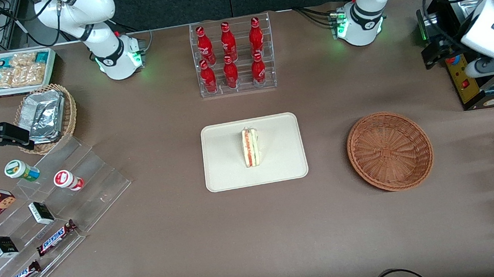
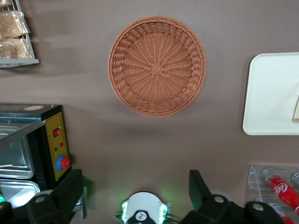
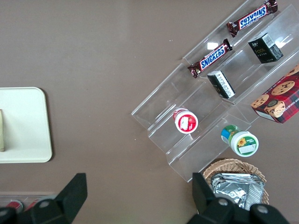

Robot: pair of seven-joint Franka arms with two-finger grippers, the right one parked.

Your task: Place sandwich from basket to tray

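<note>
Brown cloth covers the table (image 1: 256, 229), where the sandwich (image 1: 250, 147) already stands on its edge near the middle of the cream tray (image 1: 228, 177), its filling stripe running from the end nearer the front camera toward the rack of red cola bottles (image 1: 231, 57). The reddish-brown wicker basket (image 1: 389, 151) beside the tray, toward the working arm's end of the table, holds nothing. The left gripper (image 2: 135, 191) hangs raised high over the table at that same end, above the strip between the basket and the arm's base; its two fingers (image 2: 198, 186) are spread wide apart and carry nothing. From the gripper, the basket lies below and slightly toward the front camera, and the tray with the sandwich lies farther off sideways, toward the parked arm's end, so the basket sits between gripper and sandwich. Judging by how things lie, the transfer looks complete and the coming move needs no further grasp, only a clear retreat that leaves the upright wedge undisturbed.
</note>
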